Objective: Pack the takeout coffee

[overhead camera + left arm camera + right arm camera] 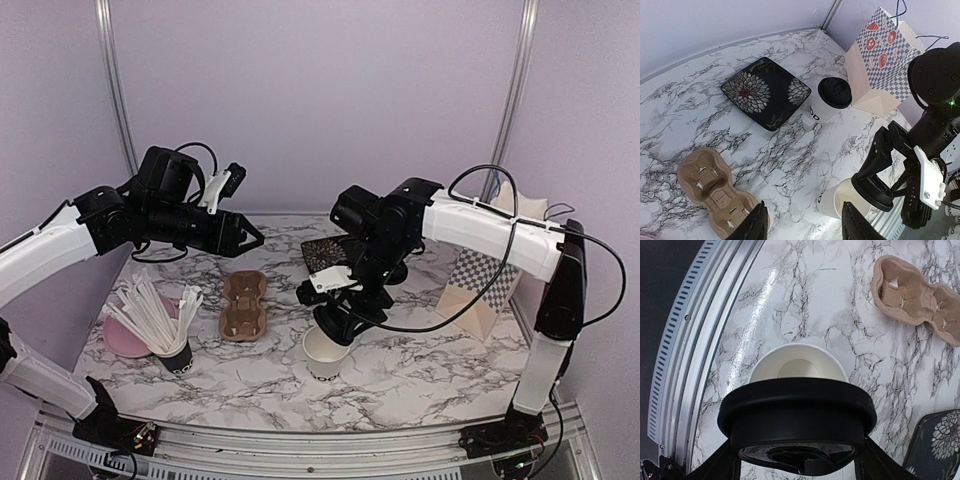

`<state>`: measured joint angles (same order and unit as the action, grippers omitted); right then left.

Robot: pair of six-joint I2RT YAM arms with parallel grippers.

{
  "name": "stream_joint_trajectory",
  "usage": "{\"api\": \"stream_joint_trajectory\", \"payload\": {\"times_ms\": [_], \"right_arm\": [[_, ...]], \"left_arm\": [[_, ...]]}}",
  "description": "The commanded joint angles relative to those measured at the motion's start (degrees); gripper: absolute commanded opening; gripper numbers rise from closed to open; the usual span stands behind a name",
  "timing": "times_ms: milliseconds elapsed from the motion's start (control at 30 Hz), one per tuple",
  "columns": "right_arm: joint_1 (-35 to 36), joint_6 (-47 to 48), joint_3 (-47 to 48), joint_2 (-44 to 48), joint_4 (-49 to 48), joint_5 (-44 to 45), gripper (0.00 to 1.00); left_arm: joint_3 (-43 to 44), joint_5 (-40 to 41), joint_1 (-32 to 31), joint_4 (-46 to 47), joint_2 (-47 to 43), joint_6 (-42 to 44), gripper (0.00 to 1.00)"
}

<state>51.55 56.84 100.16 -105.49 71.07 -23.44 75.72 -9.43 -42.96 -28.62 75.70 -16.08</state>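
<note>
An open white paper cup [325, 352] stands lidless near the table's front; it also shows in the left wrist view [839, 202] and the right wrist view [797, 365]. My right gripper [336, 316] is shut on a round black lid [797, 412] and holds it tilted just above this cup's rim; the lid also shows in the left wrist view [875, 189]. A second white cup with its black lid on [831, 100] stands beside the dark floral plate [765, 92]; the right arm hides it in the top view. My left gripper [246, 237] is open and empty, raised above the table.
A brown cardboard cup tray [243, 305] lies left of centre. A black cup of white sticks [176, 355] and a pink plate [122, 336] are at the front left. A checkered paper bag [480, 290] stands at the right. The metal rail [695, 350] marks the front edge.
</note>
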Motion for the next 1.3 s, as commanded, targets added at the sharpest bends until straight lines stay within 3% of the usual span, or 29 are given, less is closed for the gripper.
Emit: {"api": "stream_joint_trajectory", "payload": {"times_ms": [0, 1267], "right_arm": [[0.66, 0.31, 2.43, -0.78, 1.01, -0.24, 0.71], [3.23, -1.02, 3.76, -5.36, 2.11, 4.66, 0.72]], "left_arm": [[-0.72, -0.26, -0.13, 0.65, -1.00, -0.02, 0.51], [-3.07, -0.51, -0.14, 1.81, -1.05, 1.17, 0.51]]}}
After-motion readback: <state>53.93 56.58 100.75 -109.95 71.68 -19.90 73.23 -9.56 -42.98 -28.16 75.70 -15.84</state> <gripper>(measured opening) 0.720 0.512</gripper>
